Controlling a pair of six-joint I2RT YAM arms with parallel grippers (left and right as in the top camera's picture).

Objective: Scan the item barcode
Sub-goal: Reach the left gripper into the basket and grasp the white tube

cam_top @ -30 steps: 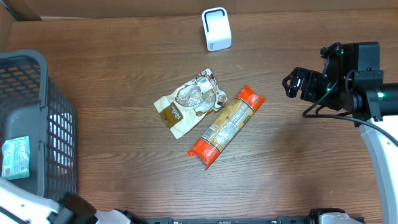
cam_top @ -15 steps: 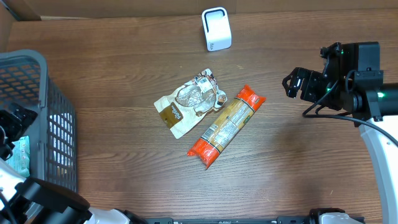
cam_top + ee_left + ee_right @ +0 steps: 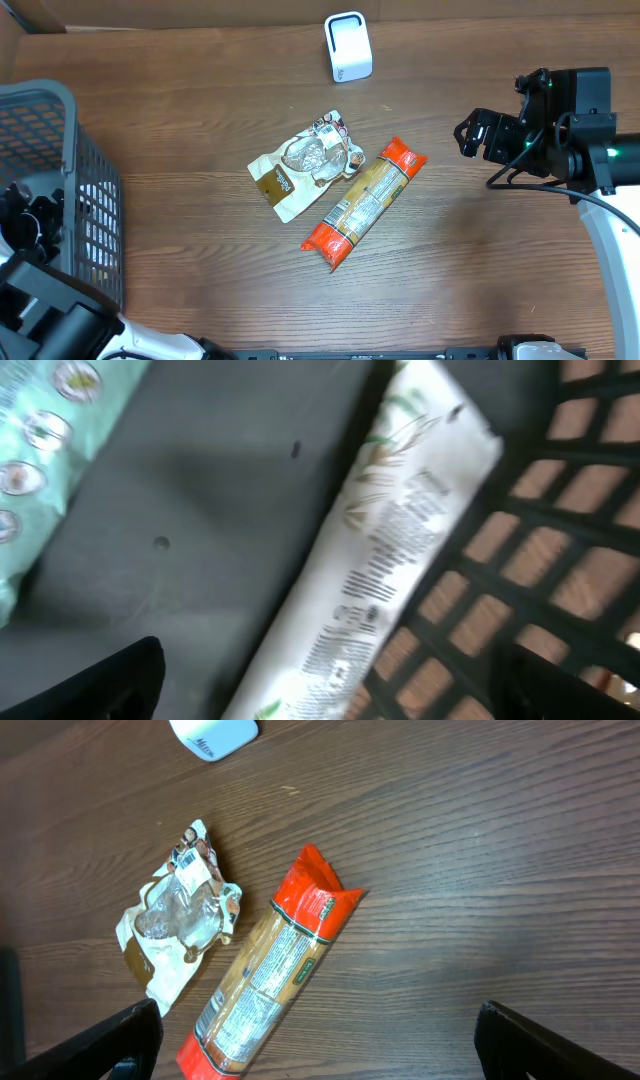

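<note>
Within the last second: lowered the left gripper (image 3: 325,660) almost straight down into the basket (image 3: 95,190), now low over its floor. Jaws released, spread wide, gripping nothing. Directly beneath, between the fingertips: a white packet (image 3: 400,550) with blurred print, lying slanted with its long side along the grid wall. Off to one side on the basket floor, apart from it: a teal packet (image 3: 50,420), hidden under the arm in the overhead view.

Reads as the start of a pick, with the white packet as the likely item to scan. Not yet touched, as far as can be seen. Cannot tell whether a barcode faces up.

Nothing else moved. Parked at the right side: the right gripper (image 3: 315,1030), jaws released and empty, looking down on an orange packet (image 3: 362,205) and a crumpled brown bag (image 3: 305,165), which lie close together mid-tabletop. At the far edge: a small white box (image 3: 348,46), presumably the scanner.

In the way: the grid wall close along the packet's long side, leaving little room for a finger there; the teal packet nearby, easy to snag. Between basket and white box: clear tabletop, the two packets lying off to the near side.
</note>
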